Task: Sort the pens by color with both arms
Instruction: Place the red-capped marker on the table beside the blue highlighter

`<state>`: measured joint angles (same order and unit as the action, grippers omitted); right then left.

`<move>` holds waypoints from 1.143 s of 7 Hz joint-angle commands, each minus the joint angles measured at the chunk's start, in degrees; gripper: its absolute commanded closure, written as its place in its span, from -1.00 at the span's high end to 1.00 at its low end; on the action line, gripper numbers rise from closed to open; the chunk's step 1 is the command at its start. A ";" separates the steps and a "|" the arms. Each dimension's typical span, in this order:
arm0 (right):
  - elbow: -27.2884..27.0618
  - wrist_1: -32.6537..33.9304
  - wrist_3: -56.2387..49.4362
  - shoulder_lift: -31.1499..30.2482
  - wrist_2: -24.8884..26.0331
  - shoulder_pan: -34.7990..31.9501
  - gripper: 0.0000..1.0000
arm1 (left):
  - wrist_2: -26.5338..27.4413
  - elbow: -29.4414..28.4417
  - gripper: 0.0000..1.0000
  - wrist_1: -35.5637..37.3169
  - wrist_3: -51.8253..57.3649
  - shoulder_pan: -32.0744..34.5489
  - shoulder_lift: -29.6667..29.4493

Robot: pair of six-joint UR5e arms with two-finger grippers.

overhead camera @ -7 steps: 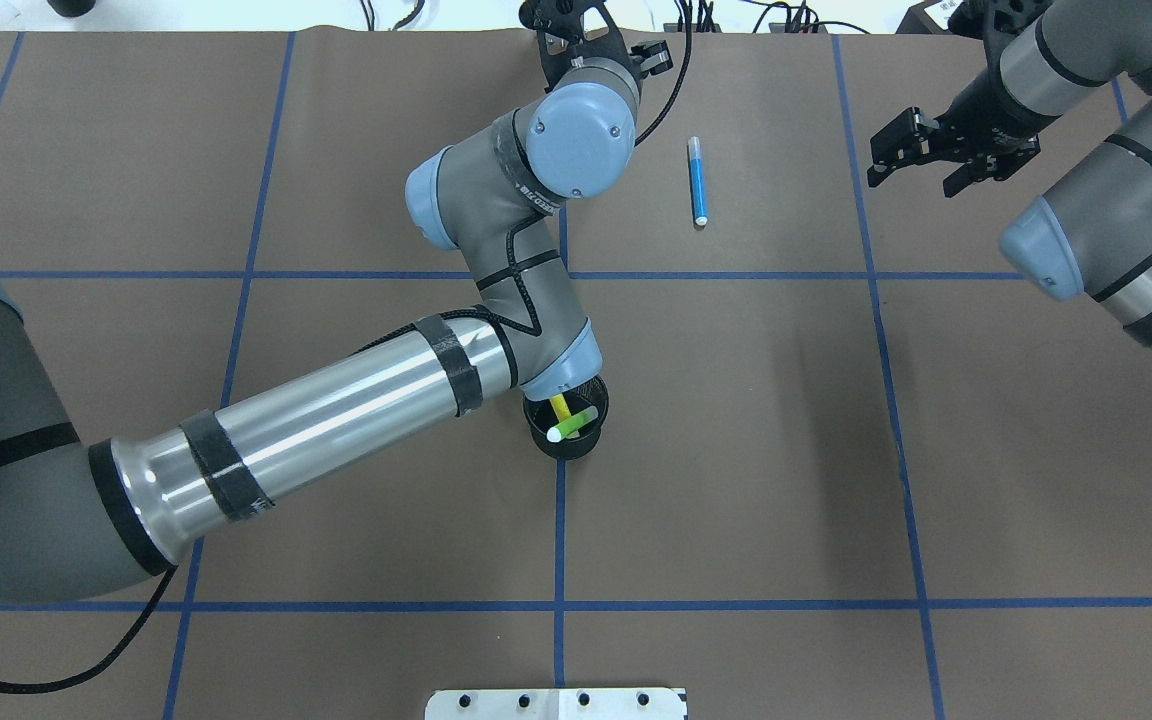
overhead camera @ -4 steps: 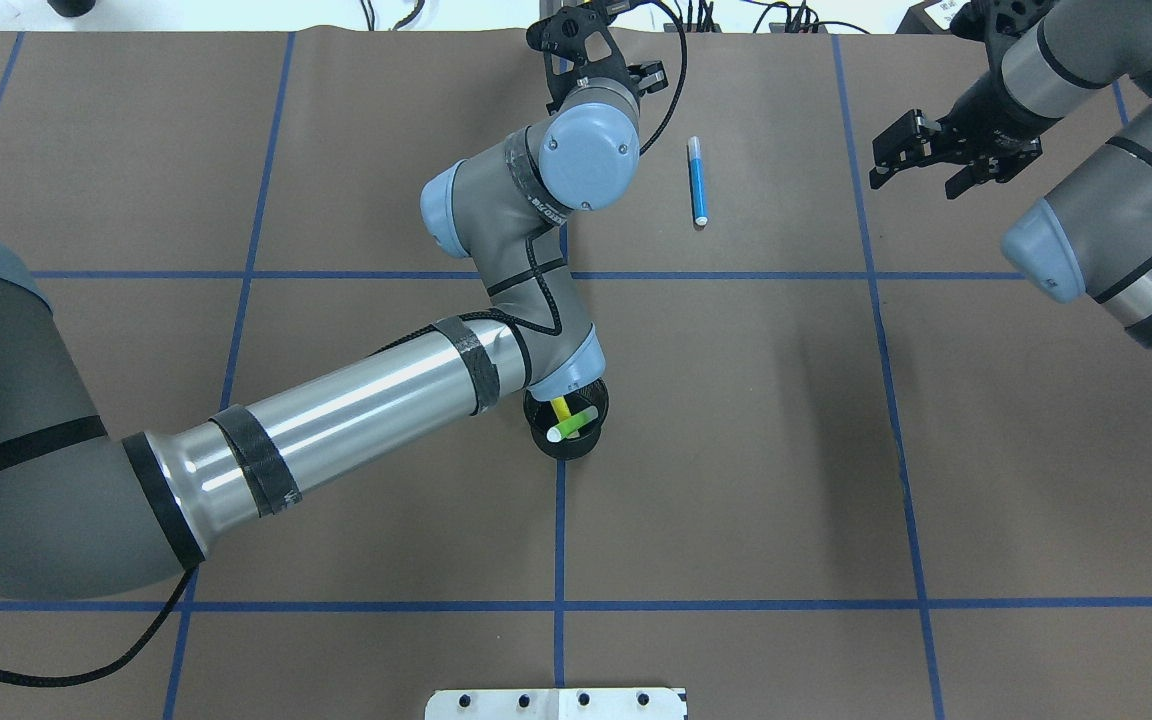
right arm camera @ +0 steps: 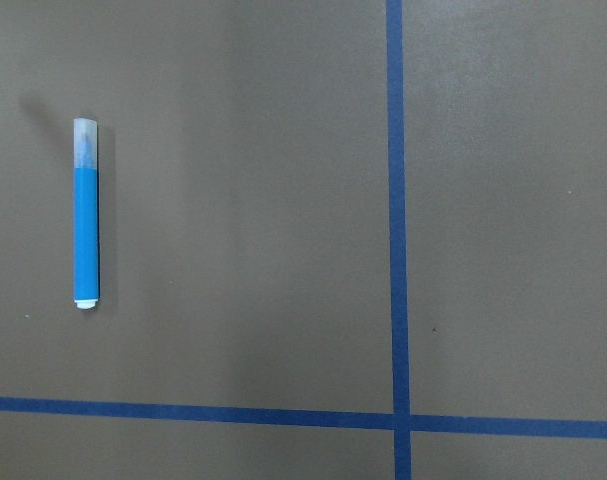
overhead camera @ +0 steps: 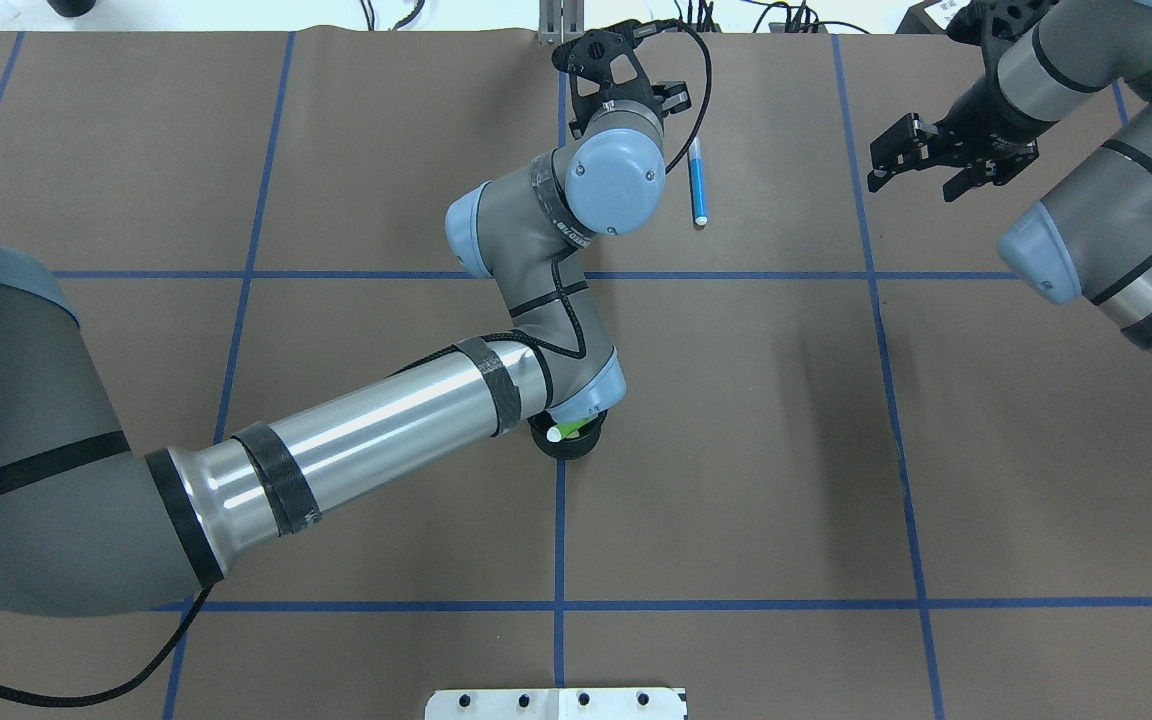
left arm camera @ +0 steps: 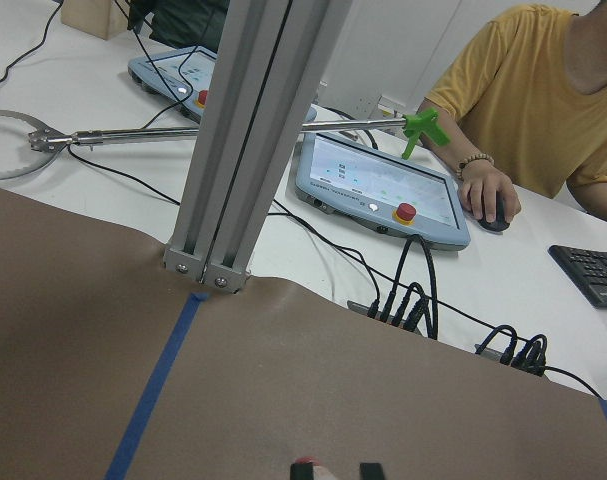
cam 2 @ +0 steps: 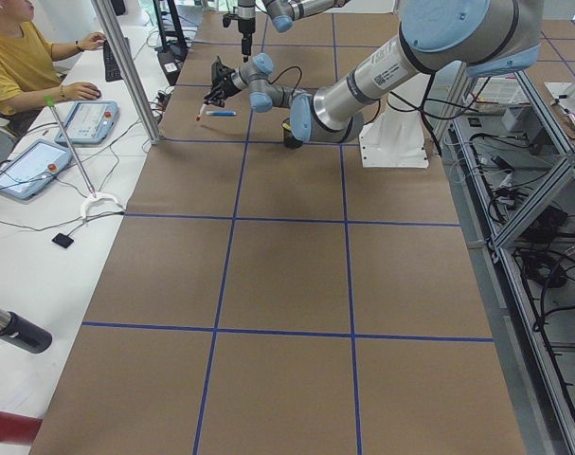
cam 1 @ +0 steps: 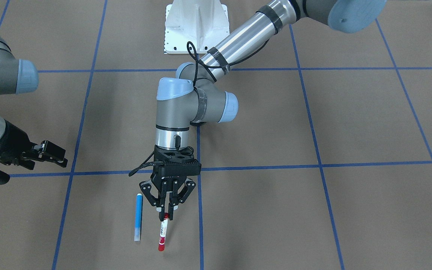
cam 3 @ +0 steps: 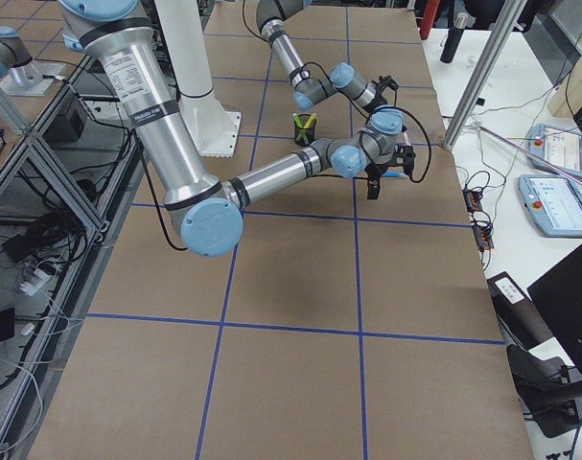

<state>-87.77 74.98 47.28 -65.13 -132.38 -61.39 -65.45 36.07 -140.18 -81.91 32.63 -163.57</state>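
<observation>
My left gripper [cam 1: 166, 214] points down near the table's far edge and is shut on the top end of a red-and-white pen [cam 1: 162, 233], which hangs below it. The pen's red tip [left arm camera: 305, 464] shows at the bottom of the left wrist view. A blue pen [cam 1: 138, 216] lies on the brown table just beside it, and also shows in the overhead view [overhead camera: 697, 180] and the right wrist view [right arm camera: 86, 228]. My right gripper [overhead camera: 911, 186] is open and empty, hovering well to the right of the blue pen. A black cup [overhead camera: 568, 442] holding a green pen [overhead camera: 560, 432] stands mid-table, mostly hidden under my left forearm.
A white pedestal base [cam 1: 195, 26] stands at the robot's side. An aluminium post [left arm camera: 248, 140] rises at the far table edge, with cables, touch panels [left arm camera: 383, 190] and an operator [left arm camera: 543, 90] beyond it. Blue tape lines [right arm camera: 395, 240] cross the table.
My left arm has swung to the right along the far edge, closer to the blue pen, and its elbow now covers most of the black cup. The right gripper has barely moved.
</observation>
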 commanded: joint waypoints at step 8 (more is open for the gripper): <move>0.32 -0.09 0.00 0.27 0.72 0.92 0.99 | -2.30 3.02 0.98 0.25 1.13 -0.64 0.00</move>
<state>-87.47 74.89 47.29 -64.95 -131.70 -60.67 -66.38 37.32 -140.12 -81.48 31.96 -163.63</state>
